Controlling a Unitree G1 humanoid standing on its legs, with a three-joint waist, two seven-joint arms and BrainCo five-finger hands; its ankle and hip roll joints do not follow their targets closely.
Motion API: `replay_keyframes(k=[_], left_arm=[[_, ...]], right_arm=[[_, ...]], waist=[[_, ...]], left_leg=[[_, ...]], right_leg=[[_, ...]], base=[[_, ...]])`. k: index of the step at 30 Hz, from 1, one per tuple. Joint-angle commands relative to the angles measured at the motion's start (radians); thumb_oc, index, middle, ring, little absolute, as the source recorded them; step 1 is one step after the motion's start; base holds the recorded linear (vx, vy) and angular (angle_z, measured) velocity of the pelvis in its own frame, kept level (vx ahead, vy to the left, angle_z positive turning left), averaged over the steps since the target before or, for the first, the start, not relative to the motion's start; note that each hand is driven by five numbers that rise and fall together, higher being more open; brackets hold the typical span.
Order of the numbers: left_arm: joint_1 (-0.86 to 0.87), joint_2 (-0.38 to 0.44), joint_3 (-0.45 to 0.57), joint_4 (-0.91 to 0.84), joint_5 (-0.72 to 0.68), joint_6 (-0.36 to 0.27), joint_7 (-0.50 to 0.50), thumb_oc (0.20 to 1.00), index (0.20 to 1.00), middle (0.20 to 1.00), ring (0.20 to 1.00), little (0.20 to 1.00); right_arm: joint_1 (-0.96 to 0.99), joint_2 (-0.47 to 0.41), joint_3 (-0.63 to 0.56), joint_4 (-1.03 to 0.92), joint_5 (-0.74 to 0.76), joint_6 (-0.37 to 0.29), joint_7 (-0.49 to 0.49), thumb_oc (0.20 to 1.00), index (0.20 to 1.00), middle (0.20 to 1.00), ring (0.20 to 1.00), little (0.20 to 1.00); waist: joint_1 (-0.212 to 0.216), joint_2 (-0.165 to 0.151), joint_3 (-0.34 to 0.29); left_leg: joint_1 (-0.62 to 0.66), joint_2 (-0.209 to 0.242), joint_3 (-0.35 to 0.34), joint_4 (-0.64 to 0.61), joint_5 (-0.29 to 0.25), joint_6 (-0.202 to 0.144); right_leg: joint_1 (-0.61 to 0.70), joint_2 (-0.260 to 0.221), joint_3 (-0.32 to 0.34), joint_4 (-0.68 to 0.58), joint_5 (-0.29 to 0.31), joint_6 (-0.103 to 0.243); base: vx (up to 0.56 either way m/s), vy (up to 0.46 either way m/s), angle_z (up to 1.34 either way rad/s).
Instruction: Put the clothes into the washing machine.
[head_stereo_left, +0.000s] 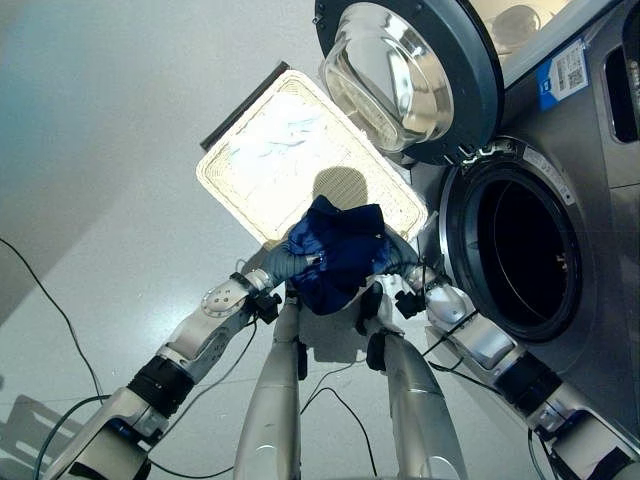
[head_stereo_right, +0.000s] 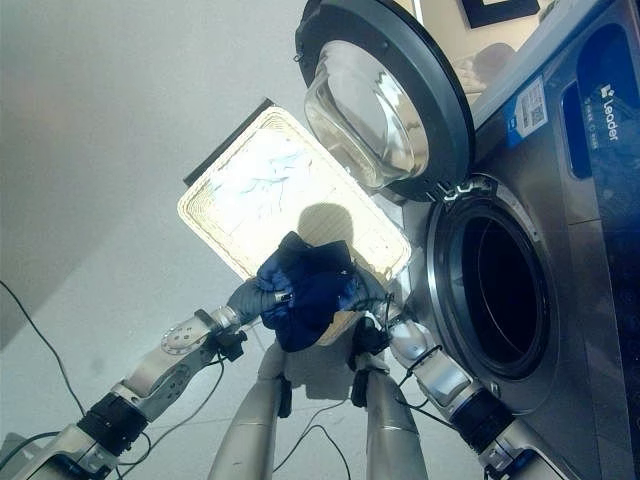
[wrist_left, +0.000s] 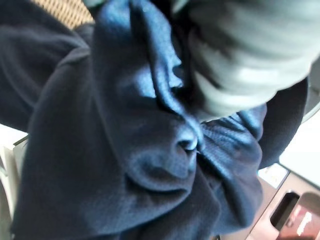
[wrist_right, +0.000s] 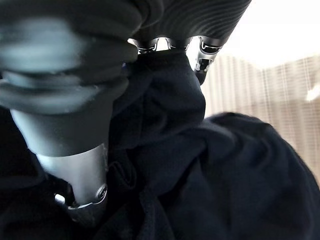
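A dark blue garment hangs bunched between my two hands, above the near corner of a white laundry basket. My left hand is pushed into the cloth from the left, and the folds cover it past the ribbed cover. My right hand is open at the garment's right side. In the right wrist view its fingers and thumb are spread against the dark cloth. The washing machine's drum opening gapes just to the right of the garment.
The round machine door stands swung open above the drum, over the basket's far right corner. The basket lies on a pale grey floor, with a dark strip along its far edge.
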Motion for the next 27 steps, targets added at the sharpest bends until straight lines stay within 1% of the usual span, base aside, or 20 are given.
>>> replay_keyframes(k=[1,3,4,5,7,9,11,12,13,14,16,17,18,21,22,24,25,26,27], left_arm=[[-0.021,-0.058,-0.049,-0.118,-0.044,-0.003,-0.055,0.200,0.200,0.200,0.200,0.200],[-0.021,-0.058,-0.049,-0.118,-0.044,-0.003,-0.055,0.200,0.200,0.200,0.200,0.200],[-0.041,-0.065,-0.075,-0.121,-0.057,0.038,-0.022,0.200,0.200,0.200,0.200,0.200],[-0.049,-0.068,-0.093,-0.115,-0.038,0.044,0.022,0.200,0.200,0.200,0.200,0.200],[-0.052,-0.074,-0.095,-0.105,-0.037,0.030,0.051,0.200,0.200,0.200,0.200,0.200],[-0.049,-0.076,-0.084,-0.093,-0.027,0.003,0.116,0.200,0.200,0.200,0.200,0.200],[-0.047,-0.082,-0.075,-0.081,0.011,-0.021,0.167,0.200,0.200,0.200,0.200,0.200],[-0.048,-0.077,-0.070,-0.069,0.077,-0.045,0.248,0.200,0.200,0.200,0.200,0.200],[-0.047,-0.077,-0.069,-0.067,0.091,-0.050,0.255,0.200,0.200,0.200,0.200,0.200],[-0.045,-0.072,-0.068,-0.054,0.133,-0.068,0.283,0.200,0.200,0.200,0.200,0.200],[-0.042,-0.067,-0.065,-0.046,0.157,-0.080,0.300,0.200,0.200,0.200,0.200,0.200],[-0.043,-0.062,-0.064,-0.035,0.166,-0.085,0.290,0.200,0.200,0.200,0.200,0.200],[-0.043,-0.065,-0.065,-0.030,0.173,-0.085,0.292,0.200,0.200,0.200,0.200,0.200],[-0.046,-0.066,-0.068,-0.020,0.177,-0.084,0.292,0.200,0.200,0.200,0.200,0.200],[-0.051,-0.073,-0.081,-0.010,0.175,-0.070,0.297,0.206,0.206,0.206,0.206,0.206],[-0.051,-0.073,-0.081,-0.010,0.175,-0.070,0.297,0.206,0.206,0.206,0.206,0.206],[-0.051,-0.074,-0.082,-0.010,0.175,-0.069,0.298,0.438,0.438,0.438,0.438,0.438],[-0.057,-0.082,-0.095,0.008,0.204,-0.040,0.361,1.000,1.000,1.000,1.000,1.000],[-0.064,-0.084,-0.100,0.020,0.224,-0.040,0.397,1.000,1.000,1.000,1.000,1.000]], right_arm=[[-0.021,-0.008,0.029,-0.056,0.083,-0.016,0.058,1.000,1.000,1.000,1.000,1.000],[-0.021,-0.008,0.029,-0.056,0.083,-0.016,0.058,1.000,1.000,1.000,1.000,1.000],[-0.033,-0.001,0.049,-0.062,0.191,-0.031,0.154,0.642,0.642,0.642,0.642,0.642],[-0.031,0.011,0.054,-0.070,0.295,-0.036,0.215,0.200,0.200,0.200,0.200,0.200],[-0.031,0.022,0.054,-0.066,0.364,-0.028,0.264,0.200,0.200,0.200,0.200,0.200],[-0.018,0.040,0.054,-0.056,0.448,-0.008,0.347,0.200,0.200,0.200,0.200,0.200],[-0.009,0.049,0.057,-0.057,0.510,0.028,0.402,0.200,0.200,0.200,0.200,0.200],[0.000,0.061,0.058,-0.053,0.562,0.072,0.463,0.200,0.200,0.200,0.200,0.200],[0.001,0.062,0.058,-0.053,0.570,0.081,0.468,0.200,0.200,0.200,0.200,0.200],[0.010,0.068,0.063,-0.048,0.606,0.106,0.495,0.200,0.200,0.200,0.200,0.200],[0.017,0.071,0.064,-0.044,0.631,0.109,0.497,0.200,0.200,0.200,0.200,0.200],[0.024,0.081,0.058,-0.025,0.709,0.102,0.485,0.200,0.200,0.200,0.200,0.200],[0.026,0.089,0.054,-0.014,0.735,0.103,0.492,0.200,0.200,0.200,0.200,0.200],[0.029,0.101,0.050,0.002,0.752,0.099,0.499,0.200,0.200,0.200,0.200,0.200],[0.031,0.123,0.050,0.021,0.788,0.092,0.495,0.200,0.200,0.200,0.200,0.200],[0.031,0.123,0.050,0.021,0.788,0.092,0.495,0.200,0.200,0.200,0.200,0.200],[0.031,0.124,0.050,0.022,0.790,0.092,0.495,0.200,0.200,0.200,0.200,0.200],[0.028,0.147,0.050,0.048,0.836,0.094,0.502,0.200,0.200,0.200,0.200,0.200],[0.025,0.161,0.050,0.053,0.866,0.105,0.493,0.200,0.200,0.200,0.200,0.200]], waist=[[-0.037,0.009,-0.015],[-0.037,0.009,-0.015],[-0.044,0.007,-0.015],[-0.046,0.005,-0.015],[-0.047,0.003,-0.015],[-0.046,-0.003,-0.015],[-0.046,-0.007,-0.015],[-0.044,-0.014,-0.015],[-0.043,-0.014,-0.015],[-0.040,-0.018,-0.015],[-0.039,-0.020,-0.015],[-0.039,-0.022,-0.015],[-0.039,-0.022,-0.015],[-0.041,-0.021,-0.015],[-0.045,-0.021,-0.015],[-0.045,-0.021,-0.015],[-0.045,-0.020,-0.015],[-0.047,-0.021,-0.015],[-0.047,-0.022,-0.015]], left_leg=[[0.055,-0.077,0.078,0.017,-0.114,0.023],[0.055,-0.077,0.078,0.017,-0.114,0.023],[0.057,-0.077,0.087,0.016,-0.114,0.026],[0.061,-0.075,0.092,0.007,-0.110,0.026],[0.060,-0.075,0.093,0.002,-0.107,0.026],[0.059,-0.074,0.094,0.001,-0.107,0.025],[0.057,-0.074,0.093,0.002,-0.106,0.024],[0.052,-0.074,0.090,0.003,-0.105,0.021],[0.052,-0.074,0.089,0.003,-0.105,0.021],[0.049,-0.072,0.087,0.004,-0.103,0.019],[0.047,-0.071,0.087,0.005,-0.102,0.018],[0.043,-0.070,0.087,0.005,-0.100,0.015],[0.040,-0.069,0.088,0.007,-0.100,0.014],[0.035,-0.068,0.089,0.012,-0.100,0.012],[0.020,-0.068,0.087,0.025,-0.101,0.009],[0.020,-0.068,0.087,0.025,-0.101,0.009],[0.019,-0.068,0.086,0.026,-0.101,0.009],[0.006,-0.066,0.083,0.038,-0.104,0.005],[0.001,-0.064,0.084,0.041,-0.103,0.004]], right_leg=[[0.093,0.019,0.018,-0.272,0.185,0.115],[0.093,0.019,0.018,-0.272,0.185,0.115],[0.091,0.021,0.029,-0.276,0.192,0.115],[0.095,0.024,0.034,-0.286,0.197,0.117],[0.091,0.025,0.035,-0.289,0.201,0.116],[0.089,0.026,0.034,-0.292,0.204,0.116],[0.087,0.027,0.032,-0.293,0.206,0.117],[0.085,0.027,0.029,-0.296,0.208,0.116],[0.085,0.027,0.029,-0.297,0.208,0.116],[0.084,0.026,0.024,-0.298,0.209,0.116],[0.084,0.026,0.021,-0.300,0.210,0.115],[0.082,0.025,0.016,-0.304,0.214,0.113],[0.079,0.025,0.014,-0.306,0.216,0.113],[0.075,0.024,0.012,-0.306,0.218,0.113],[0.064,0.025,0.012,-0.306,0.223,0.109],[0.064,0.025,0.012,-0.306,0.223,0.109],[0.063,0.025,0.012,-0.306,0.223,0.109],[0.052,0.026,0.007,-0.300,0.222,0.108],[0.047,0.027,0.005,-0.296,0.221,0.106]], base=[[0.00,0.000,0.00],[0.01,0.014,-0.02],[0.02,0.022,-0.06],[0.03,0.018,-0.06],[0.01,-0.013,-0.10],[0.01,-0.023,-0.12],[0.00,-0.049,-0.04],[0.00,-0.065,-0.03],[0.00,-0.092,-0.04],[0.00,-0.063,-0.04],[0.01,-0.074,-0.04],[0.01,-0.072,-0.02],[0.01,-0.079,-0.02],[0.00,-0.037,-0.04],[0.00,-0.057,-0.04],[0.00,-0.029,-0.01],[0.00,-0.068,-0.04],[0.00,-0.104,-0.04],[0.00,-0.113,-0.02]])
